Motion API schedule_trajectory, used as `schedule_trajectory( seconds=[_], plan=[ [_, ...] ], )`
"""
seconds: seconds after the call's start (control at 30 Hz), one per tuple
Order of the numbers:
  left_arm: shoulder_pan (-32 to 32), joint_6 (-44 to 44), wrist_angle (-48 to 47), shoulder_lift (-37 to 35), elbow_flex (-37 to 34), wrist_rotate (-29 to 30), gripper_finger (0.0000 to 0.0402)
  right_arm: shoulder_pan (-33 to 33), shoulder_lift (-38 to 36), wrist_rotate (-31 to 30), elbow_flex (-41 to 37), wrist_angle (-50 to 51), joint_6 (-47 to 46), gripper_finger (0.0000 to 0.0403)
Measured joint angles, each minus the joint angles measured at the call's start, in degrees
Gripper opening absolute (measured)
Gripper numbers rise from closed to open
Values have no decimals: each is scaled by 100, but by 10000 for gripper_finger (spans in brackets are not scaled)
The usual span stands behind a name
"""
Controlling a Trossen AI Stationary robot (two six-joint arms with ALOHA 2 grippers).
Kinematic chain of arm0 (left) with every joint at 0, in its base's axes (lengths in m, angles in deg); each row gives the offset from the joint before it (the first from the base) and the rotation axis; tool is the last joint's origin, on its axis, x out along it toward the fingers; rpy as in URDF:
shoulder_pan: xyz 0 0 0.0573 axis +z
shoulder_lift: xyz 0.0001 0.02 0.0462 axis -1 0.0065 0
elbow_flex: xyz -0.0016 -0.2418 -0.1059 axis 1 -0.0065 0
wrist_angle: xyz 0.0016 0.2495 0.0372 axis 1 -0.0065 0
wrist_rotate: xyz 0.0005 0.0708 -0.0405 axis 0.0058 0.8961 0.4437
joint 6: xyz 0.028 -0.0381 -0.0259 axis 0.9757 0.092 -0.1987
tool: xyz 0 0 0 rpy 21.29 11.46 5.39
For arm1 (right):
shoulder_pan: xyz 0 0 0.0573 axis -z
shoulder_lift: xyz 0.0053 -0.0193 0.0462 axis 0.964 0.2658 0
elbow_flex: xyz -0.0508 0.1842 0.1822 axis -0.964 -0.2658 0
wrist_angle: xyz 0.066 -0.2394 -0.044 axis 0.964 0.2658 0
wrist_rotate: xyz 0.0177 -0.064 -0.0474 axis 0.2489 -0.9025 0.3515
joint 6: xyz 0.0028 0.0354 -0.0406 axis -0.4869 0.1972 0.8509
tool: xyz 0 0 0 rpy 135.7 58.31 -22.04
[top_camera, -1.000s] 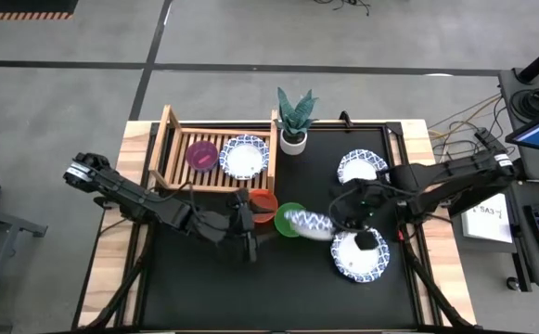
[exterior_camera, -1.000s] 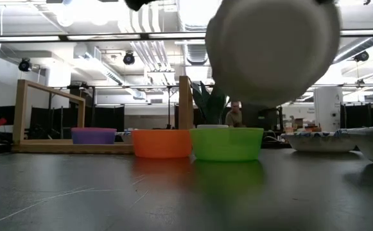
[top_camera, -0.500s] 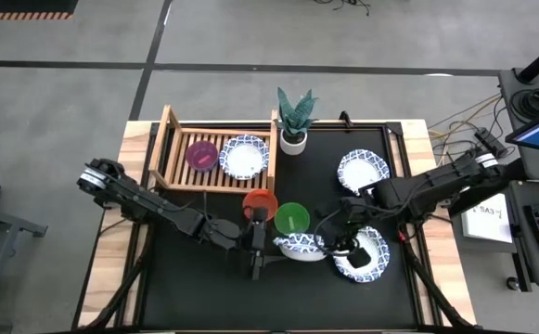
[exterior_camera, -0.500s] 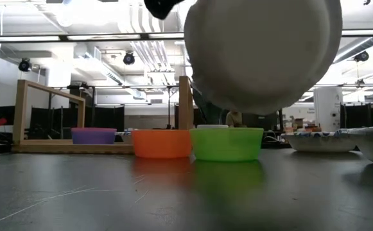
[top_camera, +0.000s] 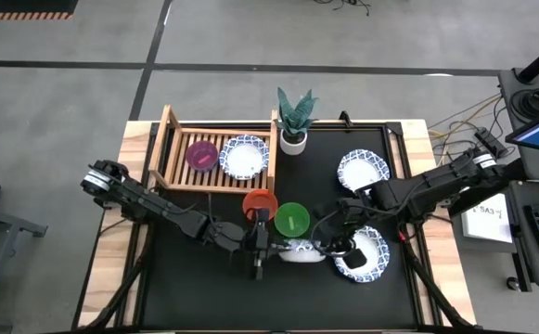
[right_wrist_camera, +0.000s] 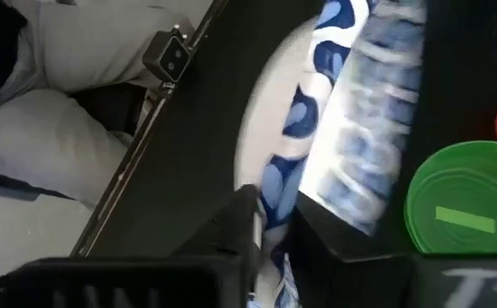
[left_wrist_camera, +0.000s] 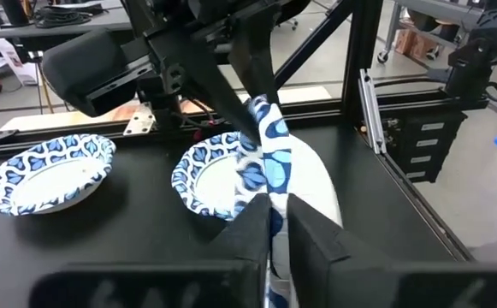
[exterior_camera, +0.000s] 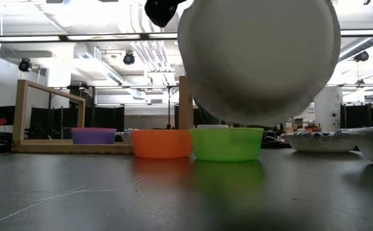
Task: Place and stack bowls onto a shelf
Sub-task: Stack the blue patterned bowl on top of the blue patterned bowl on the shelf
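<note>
A white bowl with a blue patterned rim (top_camera: 299,249) hangs over the black mat between my two grippers, tipped on edge, its white underside (exterior_camera: 260,58) facing the near edge. My left gripper (top_camera: 273,247) is shut on its left rim and my right gripper (top_camera: 323,247) on its right rim. Just beyond, a red bowl (top_camera: 261,202) and a green bowl (top_camera: 293,219) sit on the mat. The wooden shelf (top_camera: 172,148) at the far left holds a magenta bowl (top_camera: 201,154) and a patterned bowl (top_camera: 244,158) side by side. My left gripper pinches the bowl's patterned rim (left_wrist_camera: 269,175) between its two fingers, one on the inside and one on the outside, coming level from the table's left. The bowl stands on edge, clear of the mat. My right gripper has the opposite rim (right_wrist_camera: 281,190) between its two fingers, coming from the table's right.
Two more patterned bowls lie on the mat at the right, one far (top_camera: 362,170) and one near (top_camera: 366,255), close under the right arm. A potted plant (top_camera: 295,121) stands beside the shelf's right rail. Bare mat lies toward the near edge.
My right gripper has carried the patterned bowl down, toward the near edge and a little left. My left gripper has gone toward the table's right and now has the bowl's left rim between its fingers. In the low view the bowl has grown larger.
</note>
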Motion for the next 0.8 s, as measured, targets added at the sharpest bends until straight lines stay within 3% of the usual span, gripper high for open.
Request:
schedule_trajectory(
  seconds=[0.23,0.4,0.53,0.8],
  plan=[
    [-98,-16,-19,-12,28,-3,5,2,-165,-127,0,-18,-94,134],
    [-434,687,-569,-133,524,-162,2,0,-659,-117,0,-25,-210,171],
    [-695,1102,-2226,-197,1462,8,0,2,-1223,-126,0,-67,-226,181],
    [-859,981,-6089,-186,3548,1570,0,-13,-2133,-126,-23,-148,-256,183]
  ],
)
